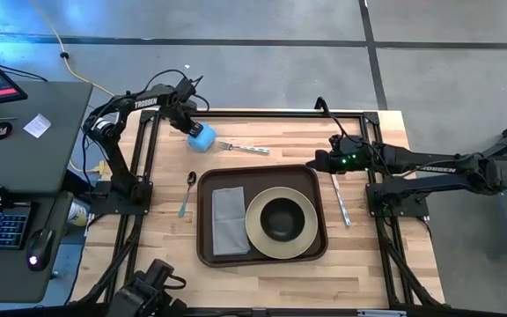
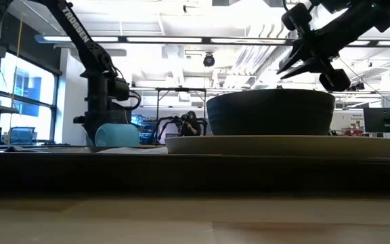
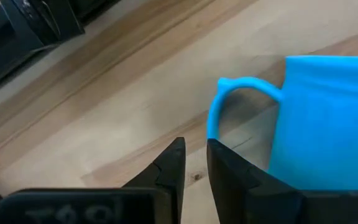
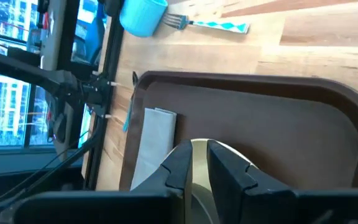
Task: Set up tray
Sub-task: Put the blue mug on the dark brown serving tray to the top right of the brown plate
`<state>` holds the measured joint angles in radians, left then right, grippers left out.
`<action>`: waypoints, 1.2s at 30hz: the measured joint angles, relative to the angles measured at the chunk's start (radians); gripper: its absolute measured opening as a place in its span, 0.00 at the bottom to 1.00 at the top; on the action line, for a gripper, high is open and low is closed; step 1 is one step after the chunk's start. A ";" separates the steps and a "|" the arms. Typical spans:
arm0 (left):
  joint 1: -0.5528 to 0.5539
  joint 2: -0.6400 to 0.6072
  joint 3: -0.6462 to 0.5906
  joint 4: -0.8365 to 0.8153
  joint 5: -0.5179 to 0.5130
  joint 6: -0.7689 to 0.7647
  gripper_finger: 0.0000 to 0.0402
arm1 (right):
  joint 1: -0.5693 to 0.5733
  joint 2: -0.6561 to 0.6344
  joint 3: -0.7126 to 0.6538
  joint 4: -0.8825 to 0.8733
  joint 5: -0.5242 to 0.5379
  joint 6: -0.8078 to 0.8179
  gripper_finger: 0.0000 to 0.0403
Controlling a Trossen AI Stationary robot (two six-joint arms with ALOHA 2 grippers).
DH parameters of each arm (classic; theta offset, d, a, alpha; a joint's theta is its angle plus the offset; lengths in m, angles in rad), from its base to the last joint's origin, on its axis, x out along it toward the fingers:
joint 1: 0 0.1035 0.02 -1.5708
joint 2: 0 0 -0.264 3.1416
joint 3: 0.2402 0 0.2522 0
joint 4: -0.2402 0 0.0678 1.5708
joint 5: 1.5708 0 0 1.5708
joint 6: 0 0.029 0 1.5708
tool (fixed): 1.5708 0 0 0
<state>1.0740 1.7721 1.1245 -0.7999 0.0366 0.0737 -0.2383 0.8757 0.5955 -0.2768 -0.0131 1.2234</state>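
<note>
One dark brown, round-cornered tray (image 1: pixel 262 258) faces you; left gripper (image 1: pixel 189 122) looks slightly open and right gripper (image 1: pixel 317 162) nearly shut, both empty.

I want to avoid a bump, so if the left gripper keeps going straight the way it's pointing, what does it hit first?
Most likely the blue mug. The left gripper, fingers slightly open, points at the mug's handle, which curves just ahead of the tips above the wooden table. Depth is hard to judge.

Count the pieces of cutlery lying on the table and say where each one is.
3. The fork lies beyond the tray, beside the blue mug. The spoon lies just left of the tray. The knife lies just right of it. None sits on the tray.
</note>
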 joint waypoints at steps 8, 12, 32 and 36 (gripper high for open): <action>-0.001 0.000 -0.009 0.062 0.091 -0.077 0.26 | 0.024 0.000 0.000 0.006 0.013 -0.003 0.10; -0.001 0.026 -0.008 0.074 0.079 -0.079 0.26 | 0.030 0.000 0.000 0.006 -0.016 -0.016 0.10; -0.042 0.040 0.001 0.020 0.054 -0.102 0.11 | 0.029 0.000 0.000 0.014 -0.127 -0.071 0.09; -0.042 -0.015 0.019 -0.017 0.061 -0.123 0.11 | 0.029 0.000 0.000 0.053 -0.106 -0.093 0.09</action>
<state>1.0321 1.7568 1.1435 -0.8166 0.0975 -0.0492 -0.2096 0.8757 0.5957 -0.2243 -0.1193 1.1300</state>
